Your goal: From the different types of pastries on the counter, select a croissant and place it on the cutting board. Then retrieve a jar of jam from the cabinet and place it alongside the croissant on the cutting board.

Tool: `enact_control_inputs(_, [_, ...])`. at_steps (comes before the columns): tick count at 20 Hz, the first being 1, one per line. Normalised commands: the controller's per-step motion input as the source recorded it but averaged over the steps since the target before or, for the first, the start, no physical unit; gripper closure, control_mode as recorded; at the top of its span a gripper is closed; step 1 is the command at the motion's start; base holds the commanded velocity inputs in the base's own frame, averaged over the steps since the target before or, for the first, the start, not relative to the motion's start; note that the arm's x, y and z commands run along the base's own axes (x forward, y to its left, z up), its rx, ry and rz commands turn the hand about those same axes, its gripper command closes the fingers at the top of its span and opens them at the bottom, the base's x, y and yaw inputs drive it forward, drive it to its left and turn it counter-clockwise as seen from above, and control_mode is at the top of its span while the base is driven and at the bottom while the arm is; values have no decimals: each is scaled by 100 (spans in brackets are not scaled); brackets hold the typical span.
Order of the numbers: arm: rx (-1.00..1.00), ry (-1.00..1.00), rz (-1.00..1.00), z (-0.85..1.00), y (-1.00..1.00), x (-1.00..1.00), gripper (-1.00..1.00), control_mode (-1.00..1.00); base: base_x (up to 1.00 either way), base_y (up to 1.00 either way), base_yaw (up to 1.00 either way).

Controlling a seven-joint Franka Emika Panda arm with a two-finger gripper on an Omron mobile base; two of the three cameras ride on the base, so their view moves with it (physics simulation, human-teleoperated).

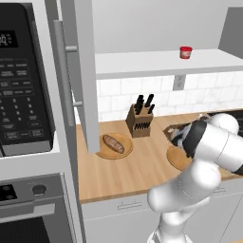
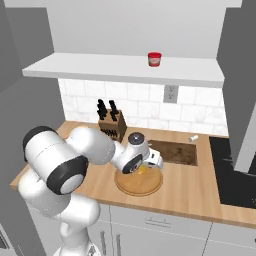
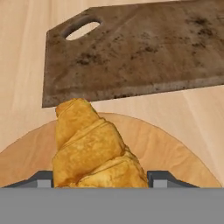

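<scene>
The golden-yellow croissant (image 3: 87,148) lies on a round light-wood plate (image 3: 179,153) with my gripper (image 3: 99,180) shut on it, a dark fingertip (image 3: 43,179) pressed against each side. In the right base view the gripper (image 2: 146,167) reaches down onto the plate (image 2: 137,186), and a bit of the croissant (image 2: 141,170) shows under it. The dark brown cutting board (image 3: 140,48) lies flat just beyond the plate, bare; it is also the dark board (image 2: 175,152) behind the hand. The red jar of jam (image 1: 185,52) (image 2: 155,59) stands on the open cabinet's white shelf (image 1: 156,64).
A brown streaked pastry (image 1: 113,144) rests on a second round plate (image 1: 102,151) to the left. The cabinet door (image 1: 80,71) hangs open over the counter (image 1: 137,166). A knife block (image 2: 112,125) stands at the wall, the microwave (image 1: 19,80) on the left, a black cooktop (image 2: 235,175) on the right.
</scene>
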Motion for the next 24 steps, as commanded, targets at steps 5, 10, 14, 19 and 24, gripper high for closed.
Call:
enact_control_inputs(5, [0,4,-10,22,-8,98,100,-100,0,0,0])
enact_control_inputs(10, [0,0,-1,26,-35,65,100,-100,0,0,0])
enact_control_inputs(14, [2,0,0,10,-40,75,100,-100,0,0,0])
enact_control_inputs(19, [17,4,0,0,-51,84,100,-100,0,0,0])
enact_control_inputs(24, [29,13,5,-3,-63,47,100,-100,0,0,0])
